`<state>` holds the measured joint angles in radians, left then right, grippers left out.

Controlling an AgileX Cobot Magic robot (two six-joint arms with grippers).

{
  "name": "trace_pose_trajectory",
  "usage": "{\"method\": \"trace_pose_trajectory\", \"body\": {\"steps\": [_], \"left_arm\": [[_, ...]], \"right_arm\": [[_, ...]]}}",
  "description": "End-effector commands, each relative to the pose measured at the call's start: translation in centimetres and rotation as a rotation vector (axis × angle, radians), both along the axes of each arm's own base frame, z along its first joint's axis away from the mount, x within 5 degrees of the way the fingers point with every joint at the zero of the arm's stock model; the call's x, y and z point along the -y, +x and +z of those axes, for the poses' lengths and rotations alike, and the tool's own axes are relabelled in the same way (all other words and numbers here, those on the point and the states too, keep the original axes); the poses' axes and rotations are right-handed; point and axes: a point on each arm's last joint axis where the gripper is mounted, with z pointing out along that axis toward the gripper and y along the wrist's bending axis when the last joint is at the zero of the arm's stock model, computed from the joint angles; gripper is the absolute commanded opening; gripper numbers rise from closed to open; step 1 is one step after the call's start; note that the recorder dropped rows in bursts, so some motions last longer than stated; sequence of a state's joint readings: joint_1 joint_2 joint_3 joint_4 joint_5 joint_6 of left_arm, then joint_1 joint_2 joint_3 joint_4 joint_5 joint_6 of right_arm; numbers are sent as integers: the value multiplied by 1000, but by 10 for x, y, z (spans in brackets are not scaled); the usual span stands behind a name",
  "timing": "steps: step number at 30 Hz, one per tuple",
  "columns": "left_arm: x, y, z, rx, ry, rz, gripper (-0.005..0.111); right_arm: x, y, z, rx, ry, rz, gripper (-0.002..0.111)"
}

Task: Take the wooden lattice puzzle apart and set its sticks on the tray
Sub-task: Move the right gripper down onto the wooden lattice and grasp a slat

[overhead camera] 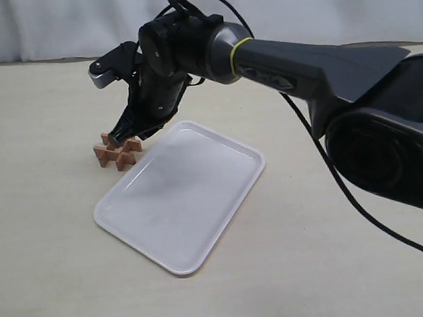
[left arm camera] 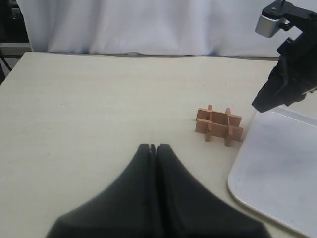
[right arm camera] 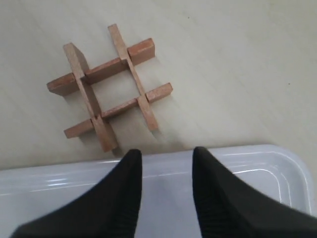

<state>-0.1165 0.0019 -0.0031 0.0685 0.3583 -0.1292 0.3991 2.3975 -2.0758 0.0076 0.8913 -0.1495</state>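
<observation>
Hovering right gripper [right arm camera: 163,154], jaws spread, empty, over tray [right arm camera: 44,191] rim just beside intact wooden lattice puzzle [right arm camera: 111,87], nearer counter [overhead camera: 331,273] far edge; left gripper [left arm camera: 156,148] clenched, well apart.

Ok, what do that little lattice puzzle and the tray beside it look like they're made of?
The lattice puzzle looks like bare reddish-brown wood: matte, with sawn square ends. The tray looks like white plastic, probably: smooth, slightly glossy, with soft highlights along its moulded rim.
</observation>
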Motion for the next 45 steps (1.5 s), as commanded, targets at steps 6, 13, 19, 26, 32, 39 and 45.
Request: {"method": "trace_pose_trajectory", "body": {"steps": [6,13,19,26,32,39,45], "left_arm": [[0,0,0,11,-3,0,0],[0,0,0,11,-3,0,0],[0,0,0,11,-3,0,0],[0,0,0,12,5,1,0],[0,0,0,12,5,1,0],[0,0,0,12,5,1,0],[0,0,0,12,5,1,0]], "right_arm": [[-5,3,-16,2,0,95,38],[-7,7,-28,54,-47,221,38],[-8,10,-37,91,-91,322,38],[-12,12,-39,121,-63,355,38],[-16,11,-40,126,-25,378,21],[-15,11,-44,115,-33,382,5],[-15,11,-44,113,-37,384,5]]}}
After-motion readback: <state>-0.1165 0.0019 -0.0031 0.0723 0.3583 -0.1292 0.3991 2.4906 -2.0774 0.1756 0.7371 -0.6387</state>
